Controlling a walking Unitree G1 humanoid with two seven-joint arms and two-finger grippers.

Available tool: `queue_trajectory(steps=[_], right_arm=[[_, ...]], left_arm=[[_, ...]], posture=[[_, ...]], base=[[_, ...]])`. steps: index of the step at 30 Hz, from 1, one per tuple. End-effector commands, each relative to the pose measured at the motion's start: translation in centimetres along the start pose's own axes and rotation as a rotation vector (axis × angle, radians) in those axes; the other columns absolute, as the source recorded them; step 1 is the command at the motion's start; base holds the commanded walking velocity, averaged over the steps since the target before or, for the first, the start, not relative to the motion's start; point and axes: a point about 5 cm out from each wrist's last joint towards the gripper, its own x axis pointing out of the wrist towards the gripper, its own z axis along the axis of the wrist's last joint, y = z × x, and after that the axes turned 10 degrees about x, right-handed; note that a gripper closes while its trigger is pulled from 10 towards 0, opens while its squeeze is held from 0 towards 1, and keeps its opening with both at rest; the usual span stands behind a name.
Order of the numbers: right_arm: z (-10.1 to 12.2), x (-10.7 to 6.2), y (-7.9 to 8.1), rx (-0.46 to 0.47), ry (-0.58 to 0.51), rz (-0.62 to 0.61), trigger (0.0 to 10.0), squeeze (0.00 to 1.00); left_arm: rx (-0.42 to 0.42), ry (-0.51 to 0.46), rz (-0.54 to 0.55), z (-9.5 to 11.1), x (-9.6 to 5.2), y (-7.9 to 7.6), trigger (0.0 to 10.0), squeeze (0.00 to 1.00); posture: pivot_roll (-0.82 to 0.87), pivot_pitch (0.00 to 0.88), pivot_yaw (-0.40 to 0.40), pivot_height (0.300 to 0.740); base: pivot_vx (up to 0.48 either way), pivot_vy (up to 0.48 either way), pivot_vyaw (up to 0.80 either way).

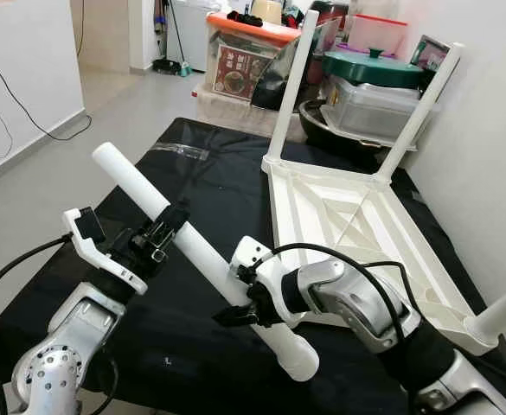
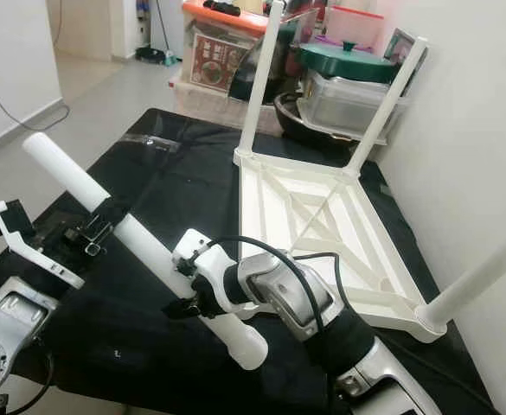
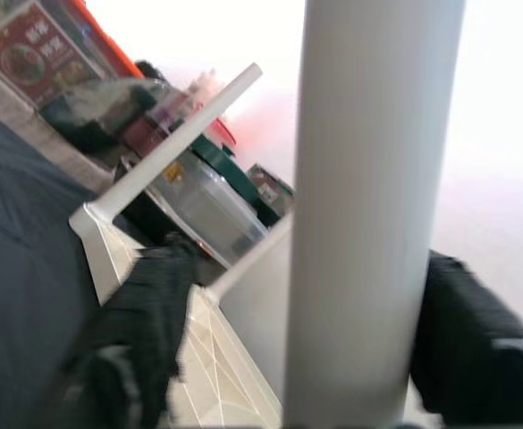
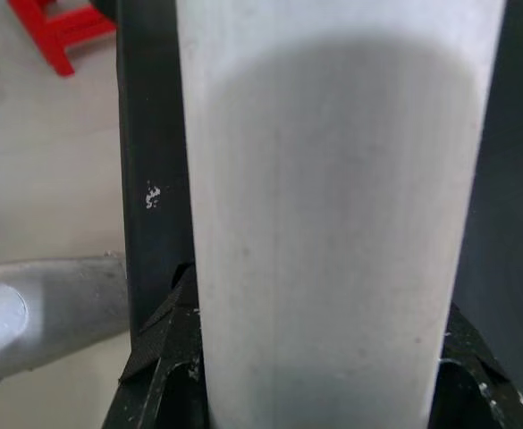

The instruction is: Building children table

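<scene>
Right gripper fingers clamped on loose table leg (image 1: pixel 196 249), left gripper fingers open around it | upturned table (image 1: pixel 356 229) on black mat (image 1: pixel 192 173) at 2 o'clock | advice: swing leg upright, align squarely with empty corner socket.

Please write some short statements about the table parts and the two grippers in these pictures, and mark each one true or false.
1. Both grippers hold the same white leg. False: only the right gripper is shut on it; the left is open around it.
2. The table top lies upside down on the black mat. True.
3. All four legs are already mounted. False: three stand on the top; the fourth is held.
4. The held leg stands upright. False: it is slanted above the mat.
5. The mat is red. False: black.
</scene>
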Motion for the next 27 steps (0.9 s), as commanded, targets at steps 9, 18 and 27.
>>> queue_trajectory(steps=[9,18,27], right_arm=[[0.2,-4.6,-3.1,0.077,-0.087,-0.123,0.0,0.0],[1.3,-9.0,-6.1,0.115,-0.202,-0.307,0.0,0.0],[7.0,-13.3,-10.1,0.44,-0.81,-0.645,0.0,0.0]], left_arm=[[-0.099,-0.033,-0.122,1.2,-1.0,-1.3,10.0,1.0],[-0.09,-0.037,-0.18,2.1,-1.5,-1.8,10.0,0.0],[0.174,0.208,0.216,-1.7,-2.4,3.2,10.0,0.0]], posture=[[0.07,0.0,-0.147,0.74],[0.08,0.0,-0.15,0.74],[0.08,0.0,-0.137,0.74]], base=[[0.0,0.0,0.0],[0.0,0.0,0.0],[0.0,0.0,0.0]])
